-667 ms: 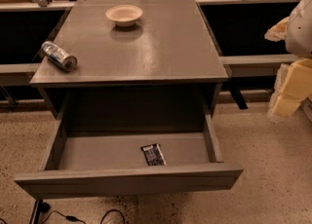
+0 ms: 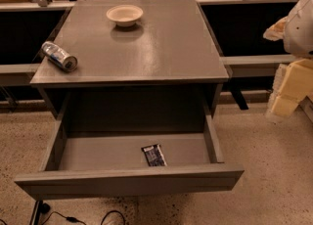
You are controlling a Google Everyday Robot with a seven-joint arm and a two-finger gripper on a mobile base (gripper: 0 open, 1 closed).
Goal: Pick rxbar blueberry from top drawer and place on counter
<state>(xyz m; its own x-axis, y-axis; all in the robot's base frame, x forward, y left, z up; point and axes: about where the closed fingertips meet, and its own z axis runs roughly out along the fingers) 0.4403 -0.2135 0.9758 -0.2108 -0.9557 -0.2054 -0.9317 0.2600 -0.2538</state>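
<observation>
Lying in the drawer: the small flat snack bar in a dark navy wrapper with pale lettering, the rxbar blueberry (image 2: 153,155), rests flat on the drawer floor, near the front panel and slightly right of centre, touching nothing else.
Drawer: the wide shallow grey box-shaped top drawer (image 2: 129,181) stands pulled well out, so the bar is open from above and not under the overhang.
Gripper: the cream-and-white gripper (image 2: 289,88) hangs at the right edge of the view, outside the drawer and well apart from the bar; whether it is spread or closed I cannot tell.
Counter: the large flat grey-brown counter (image 2: 161,48) has a bare glossy middle and front, probably the easiest spot to set the bar down.
Around: a pale shallow round bowl (image 2: 124,15) sits toward the back; a silver-blue drink can (image 2: 59,56) lies on its side near the left edge.
In the way: the drawer's right wall lies between gripper and bar, so the reach likely has to go over it and then down.
</observation>
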